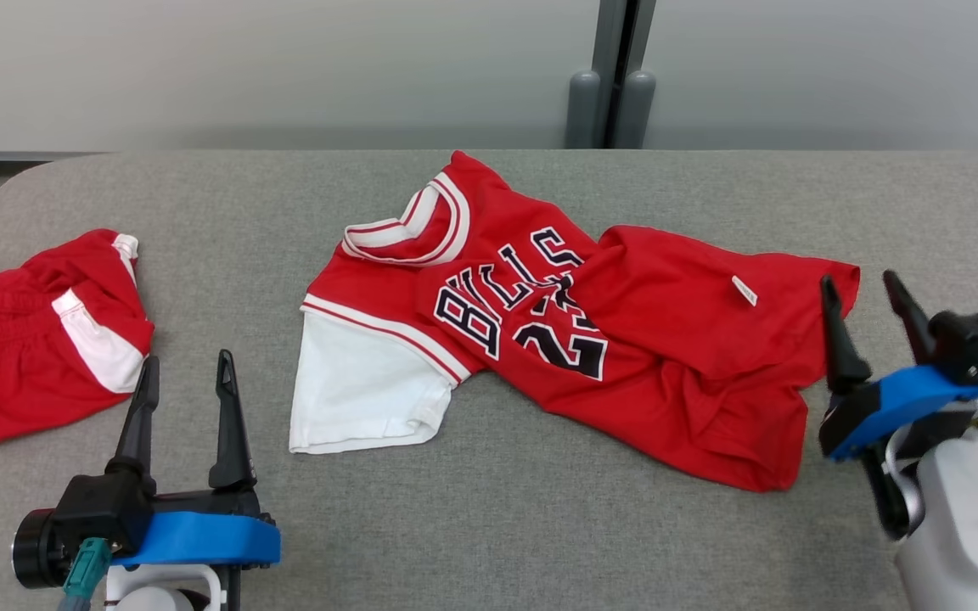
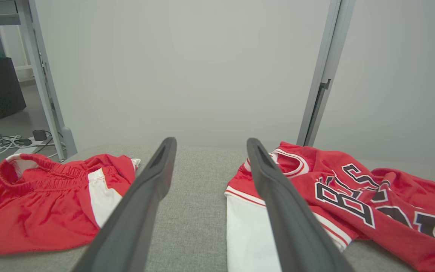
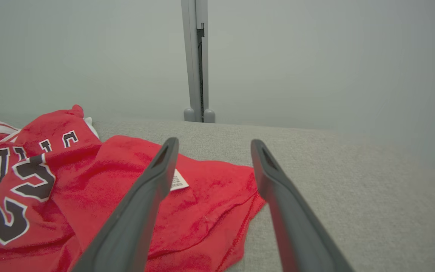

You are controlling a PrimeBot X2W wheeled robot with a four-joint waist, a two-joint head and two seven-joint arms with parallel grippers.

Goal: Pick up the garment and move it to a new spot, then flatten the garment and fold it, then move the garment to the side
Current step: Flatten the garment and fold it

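The garment (image 1: 557, 339), a red jersey with a white sleeve, lies crumpled at the centre of the frame on the grey table (image 1: 497, 526), its lower part folded up over the number. The right gripper (image 1: 858, 284) stands by its corner at the right edge and the left gripper (image 1: 187, 361) sits at lower left, both with fingers spread and empty. A pinch catching only the top layer of that overlap would likely drag the bunch rather than open it, and a wide left-arm sweep could snag the red shorts (image 1: 30, 356) at far left.
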